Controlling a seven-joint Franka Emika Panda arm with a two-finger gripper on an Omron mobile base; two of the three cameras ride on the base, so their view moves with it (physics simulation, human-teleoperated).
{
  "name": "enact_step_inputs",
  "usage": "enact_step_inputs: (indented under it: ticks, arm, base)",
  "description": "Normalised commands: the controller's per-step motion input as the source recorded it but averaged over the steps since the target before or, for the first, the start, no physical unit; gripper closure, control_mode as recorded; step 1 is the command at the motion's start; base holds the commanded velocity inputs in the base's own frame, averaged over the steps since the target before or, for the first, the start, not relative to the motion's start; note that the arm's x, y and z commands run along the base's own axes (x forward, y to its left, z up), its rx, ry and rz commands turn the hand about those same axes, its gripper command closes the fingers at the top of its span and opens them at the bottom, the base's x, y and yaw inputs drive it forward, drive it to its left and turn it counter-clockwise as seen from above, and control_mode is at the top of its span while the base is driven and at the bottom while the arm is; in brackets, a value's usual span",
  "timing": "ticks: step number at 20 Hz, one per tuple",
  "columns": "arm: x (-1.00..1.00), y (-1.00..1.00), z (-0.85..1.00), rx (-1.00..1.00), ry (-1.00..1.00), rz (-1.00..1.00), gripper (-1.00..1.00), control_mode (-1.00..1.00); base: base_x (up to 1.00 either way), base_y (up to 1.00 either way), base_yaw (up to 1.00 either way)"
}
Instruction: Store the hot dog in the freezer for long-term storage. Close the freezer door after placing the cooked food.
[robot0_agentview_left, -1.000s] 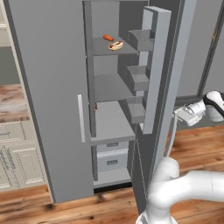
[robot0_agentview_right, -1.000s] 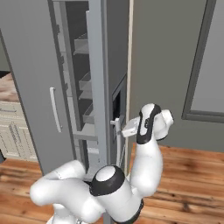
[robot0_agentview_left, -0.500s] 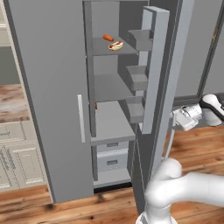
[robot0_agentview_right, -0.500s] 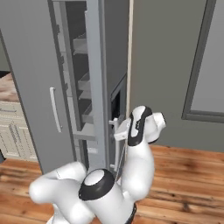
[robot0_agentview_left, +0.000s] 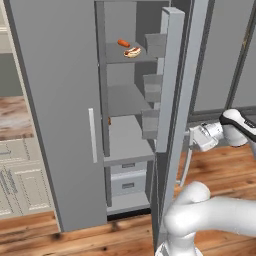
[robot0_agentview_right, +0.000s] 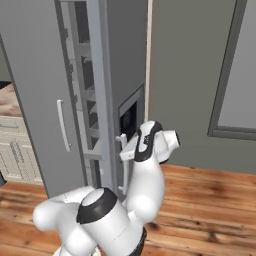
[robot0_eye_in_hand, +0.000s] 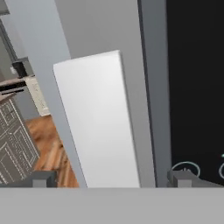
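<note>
1. The gripper (robot0_eye_in_hand: 111, 179), fingers spread wide, straddles the pale handle (robot0_eye_in_hand: 103, 122) of the open freezer door (robot0_agentview_left: 172, 100).
2. Closing it cleanly likely means pushing squarely, without slipping off.
3. Beyond, the hot dog (robot0_agentview_left: 132, 51) rests on the freezer (robot0_agentview_left: 125, 150) top shelf.

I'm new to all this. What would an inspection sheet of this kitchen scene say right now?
Surface: grey freezer shelves; wooden floor below.
Job's things: hot dog lies on the top shelf; freezer door stands open, its black panel facing the gripper.
Clutter: a small red item sits beside the hot dog.
Grippers: gripper is open, its tips either side of the pale door handle, not visibly clamped.
Cables: nothing seen.
Surroundings: cream cupboards to the left, grey wall to the right.
</note>
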Motion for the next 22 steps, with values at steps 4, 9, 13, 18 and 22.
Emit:
enact_step_inputs:
  ticks: [4,9,13,18,22]
  arm:
    - [0.05,0.55,0.0,0.0,0.03,-0.17,-1.0,-1.0]
    - [0.01,0.65,0.0,0.0,0.03,-0.28,-1.0,-1.0]
    - [0.0,0.64,0.0,0.0,0.01,-0.3,-1.0,-1.0]
    - [0.18,0.59,0.0,-0.04,0.02,-0.26,-1.0,-1.0]
    - [0.41,0.45,0.08,-0.08,0.08,-0.21,-1.0,-1.0]
  base:
    - [0.0,0.0,0.0]
    - [0.0,0.0,0.0]
    - [0.0,0.0,0.0]
    - [0.0,0.0,0.0]
    - [0.0,0.0,0.0]
